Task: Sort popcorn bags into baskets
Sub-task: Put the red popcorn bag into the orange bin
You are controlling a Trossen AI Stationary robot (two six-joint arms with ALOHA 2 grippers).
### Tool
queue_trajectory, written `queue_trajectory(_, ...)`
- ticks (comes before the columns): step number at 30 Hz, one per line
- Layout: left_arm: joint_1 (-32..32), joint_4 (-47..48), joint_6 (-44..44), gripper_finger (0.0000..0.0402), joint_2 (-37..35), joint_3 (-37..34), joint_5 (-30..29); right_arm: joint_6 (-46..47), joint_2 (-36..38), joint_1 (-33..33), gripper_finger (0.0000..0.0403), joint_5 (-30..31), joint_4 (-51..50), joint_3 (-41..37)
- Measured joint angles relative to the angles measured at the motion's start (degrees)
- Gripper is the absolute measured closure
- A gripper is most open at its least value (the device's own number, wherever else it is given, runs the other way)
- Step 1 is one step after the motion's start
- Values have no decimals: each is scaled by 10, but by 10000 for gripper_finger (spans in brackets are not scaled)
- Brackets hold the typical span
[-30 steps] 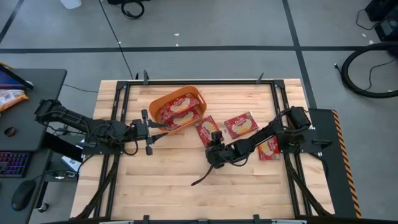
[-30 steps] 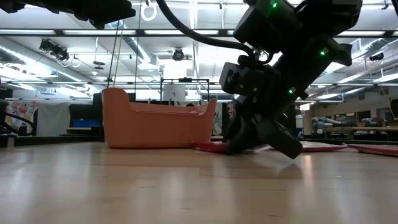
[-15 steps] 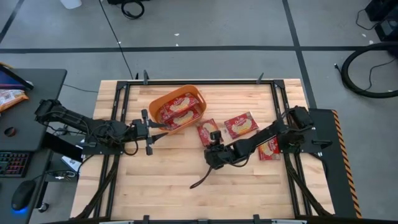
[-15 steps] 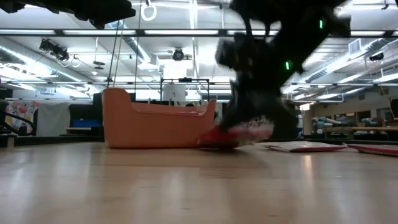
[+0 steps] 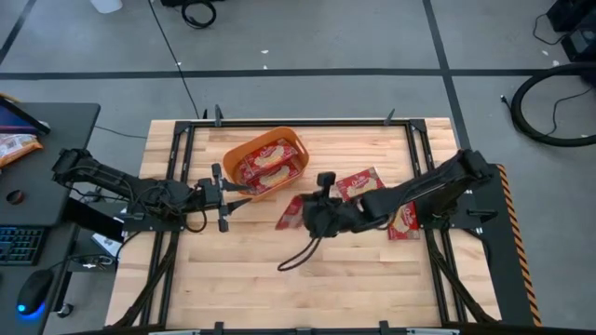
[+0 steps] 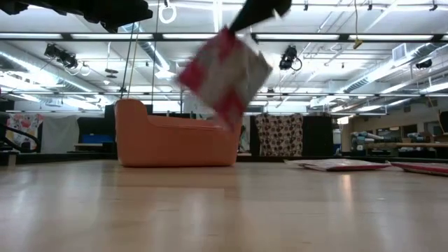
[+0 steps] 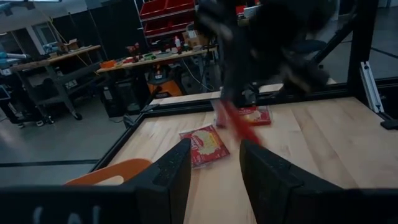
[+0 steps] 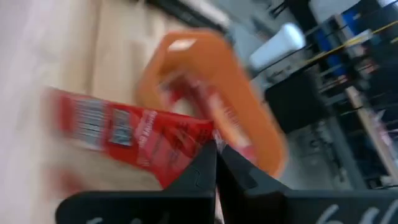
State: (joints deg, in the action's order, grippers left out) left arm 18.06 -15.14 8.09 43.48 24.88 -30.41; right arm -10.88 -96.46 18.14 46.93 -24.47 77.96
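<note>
The orange basket (image 5: pixel 265 160) stands at the table's far middle, with popcorn bags (image 5: pixel 268 167) lying in it. My right gripper (image 5: pixel 313 214) is shut on one red popcorn bag (image 5: pixel 290 212), which hangs blurred in the air in the low view (image 6: pixel 224 73), near the basket's near right corner. Two more bags (image 5: pixel 359 185) (image 5: pixel 402 221) lie flat on the table to the right. My left gripper (image 5: pixel 244 191) waits open by the basket's near left side, holding nothing. My right gripper pinches the popcorn bag by one edge (image 8: pixel 200 143) between its two shut fingers. The fingers come from above (image 6: pixel 255 10). The bag hangs tilted below them, lifted clear of the table, its free end toward the table's left (image 5: pixel 282 218).
A black cable (image 5: pixel 298 253) trails over the wood near my right arm. In the left wrist view the two flat bags (image 7: pixel 204 144) (image 7: pixel 252 115) lie beyond the basket's rim (image 7: pixel 106 174). Open wood spreads along the table's near side.
My right gripper has shut on the bag that lay flat just right of the basket. It has risen with the bag and gone a little toward the basket. The bag has come off the table and now hangs tilted and clear.
</note>
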Motion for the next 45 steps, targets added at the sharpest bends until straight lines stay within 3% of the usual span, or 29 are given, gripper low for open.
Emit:
queue_trajectory(5,0,0,0,260,0,0,0,-86,31,-15,397,4,23,34)
queue_trajectory(12,0,0,0,260,0,0,0,-285,49,-54,397,-5,148,36)
queue_trajectory(16,0,-1,0,260,0,0,0,-359,48,-94,396,-63,190,36)
queue_trajectory(26,0,-6,-4,260,0,0,2,-369,46,-219,394,-301,223,36)
queue_trajectory(32,0,-15,-11,260,0,0,117,-370,28,-272,393,-422,275,37)
queue_trajectory(38,2,-23,3,260,0,0,216,-373,-5,-300,393,-489,310,36)
queue_trajectory(45,2,-22,1,260,0,0,232,-422,-25,-307,394,-508,330,36)
